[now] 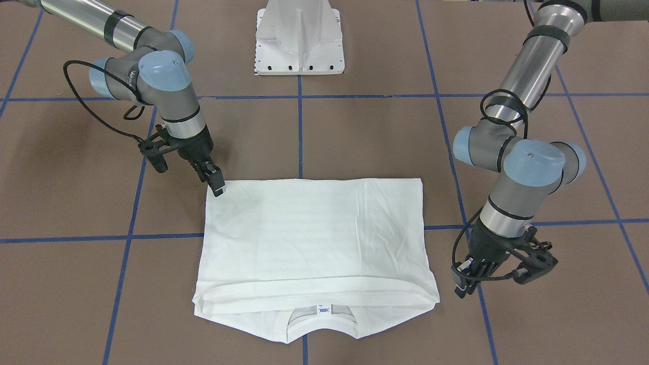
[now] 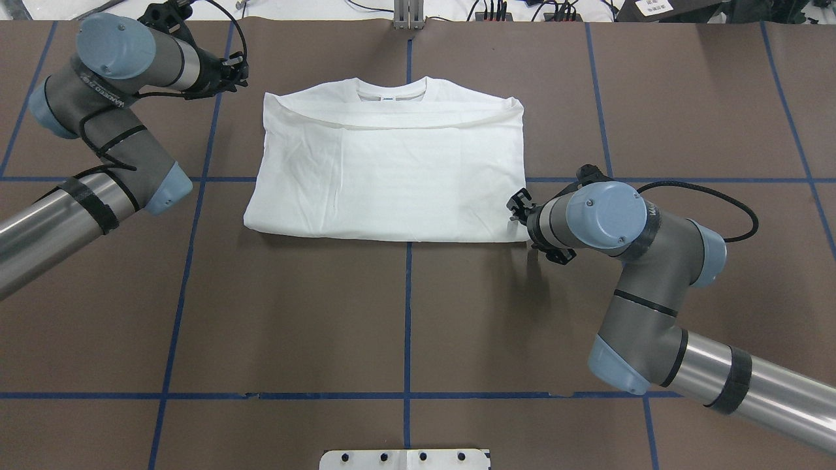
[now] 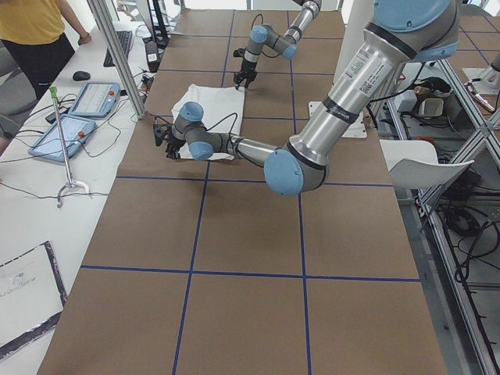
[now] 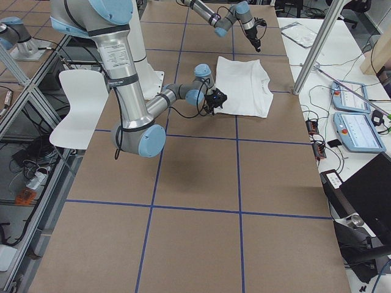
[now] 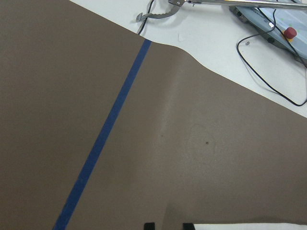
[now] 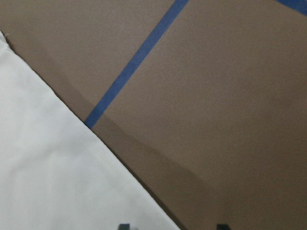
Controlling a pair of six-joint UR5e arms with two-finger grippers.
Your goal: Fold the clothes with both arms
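Observation:
The white T-shirt (image 1: 314,233) (image 2: 392,176) lies folded into a flat rectangle on the brown table. Its collar and neck label (image 1: 323,308) are on the side away from the robot. My right gripper (image 1: 218,188) (image 2: 518,207) is at the shirt's near corner. In the right wrist view it (image 6: 171,227) is open, with one fingertip over the cloth (image 6: 48,167) and one over the table. My left gripper (image 1: 462,289) (image 2: 240,70) is low beside the collar-end corner and does not touch the shirt. In the left wrist view it (image 5: 168,226) shows a narrow gap with nothing in it.
The white metal pedestal base (image 1: 300,43) (image 2: 405,459) stands at the robot's side of the table. Blue tape lines (image 1: 300,137) cross the brown surface. A side bench with tablets (image 3: 78,109) and cables runs along the far edge, where a person (image 3: 31,31) stands.

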